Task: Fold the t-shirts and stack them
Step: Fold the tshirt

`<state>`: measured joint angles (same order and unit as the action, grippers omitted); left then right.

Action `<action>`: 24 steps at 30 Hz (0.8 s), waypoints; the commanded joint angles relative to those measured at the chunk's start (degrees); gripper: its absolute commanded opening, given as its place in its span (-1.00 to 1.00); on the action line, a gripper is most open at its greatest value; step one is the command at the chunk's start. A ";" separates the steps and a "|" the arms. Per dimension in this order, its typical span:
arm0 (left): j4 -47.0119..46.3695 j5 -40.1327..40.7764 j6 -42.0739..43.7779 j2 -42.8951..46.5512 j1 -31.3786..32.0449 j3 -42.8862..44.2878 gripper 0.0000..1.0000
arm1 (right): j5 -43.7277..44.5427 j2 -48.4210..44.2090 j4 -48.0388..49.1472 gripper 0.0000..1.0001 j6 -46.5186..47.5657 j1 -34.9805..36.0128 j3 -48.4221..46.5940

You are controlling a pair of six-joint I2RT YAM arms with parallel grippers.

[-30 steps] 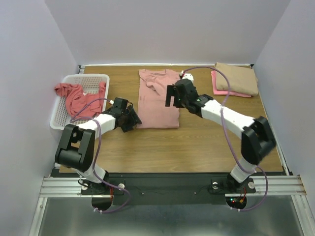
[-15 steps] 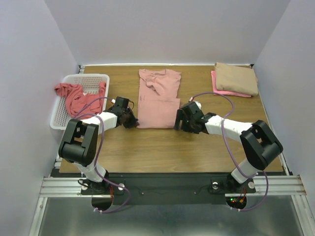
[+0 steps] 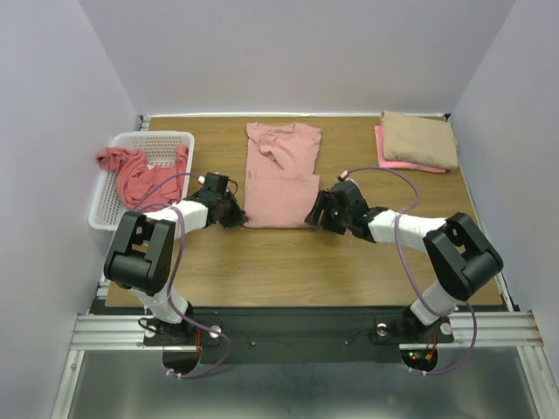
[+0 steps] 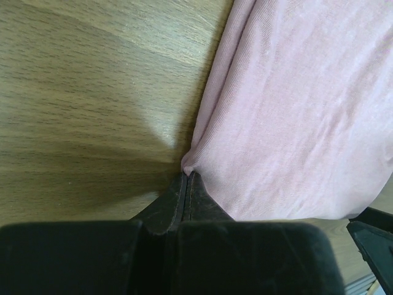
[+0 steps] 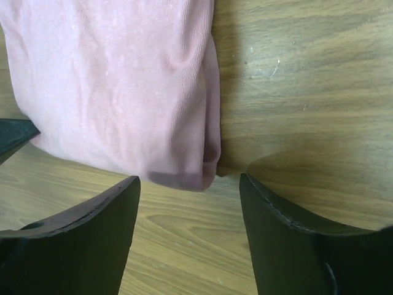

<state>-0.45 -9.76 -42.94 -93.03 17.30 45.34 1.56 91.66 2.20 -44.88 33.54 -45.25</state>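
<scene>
Top external view shows a brown wooden counter (image 3: 349, 262) with four shirts on it. The dusty-pink shirt (image 3: 281, 175) lies flat in the middle, folded into a long shape. Its collar end is far from the arms and its bottom edge is near them. The left pincer (image 3: 231, 212) is down low at the near left corner of this shirt. The right pincer (image 3: 319, 216) is down low at the near right corner.

On the left side sits a white basket (image 3: 153, 140). A red shirt (image 3: 140, 175) is bunched up in it and hangs over the rim. In the far right corner, a folded tan shirt (image 3: 421, 140) lies on top of a folded bright pink shirt (image 3: 393, 161). Only the edge of the bright pink one peeks out.

From the left wrist, the left pincer (image 4: 186, 184) is squeezed tight, and a little corner of the dusty-pink shirt (image 4: 295, 110) is pinched at its tips. The rest of the shirt spreads out to the right, on the counter (image 4: 80, 92).

From the right wrist, the right pincer (image 5: 189, 184) is spread wide. Its two black fingers (image 5: 80, 227) rest low by the counter (image 5: 295, 74). The corner of the dusty-pink shirt (image 5: 116, 86) sits in the gap between the tips, and the fingers are not squeezing it.
</scene>
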 commanded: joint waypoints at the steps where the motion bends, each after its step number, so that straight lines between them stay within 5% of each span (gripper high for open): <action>1: 4.23 2.29 0.84 -2.33 0.10 -2.89 -1.00 | -1.30 1.06 6.15 0.39 -0.73 -0.67 1.13; 8: 4.49 2.20 0.40 -0.66 0.10 -4.03 -1.00 | -3.84 4.23 7.20 0.04 -1.26 -0.67 3.07; 10: 4.49 2.29 0.31 -0.04 0.10 -4.56 -1.00 | -3.50 5.55 7.73 -0.15 -1.52 -0.67 3.50; 12: 4.58 2.11 0.31 0.57 0.10 -5.08 -1.00 | -2.62 6.51 8.26 -0.54 -1.52 -0.67 3.51; 17: 4.49 1.50 0.31 2.06 0.19 -6.58 -1.00 | -4.02 5.03 8.70 -0.98 -1.17 -0.67 4.56; 24: 7.04 0.09 -1.35 13.30 2.56 -12.46 -1.00 | -7.54 -9.28 -2.00 -0.99 -1.00 -0.58 10.18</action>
<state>-1.69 -10.52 -44.05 -85.34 18.04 37.04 -4.36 90.59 10.00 -46.52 32.95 -37.23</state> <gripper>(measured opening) 0.025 0.026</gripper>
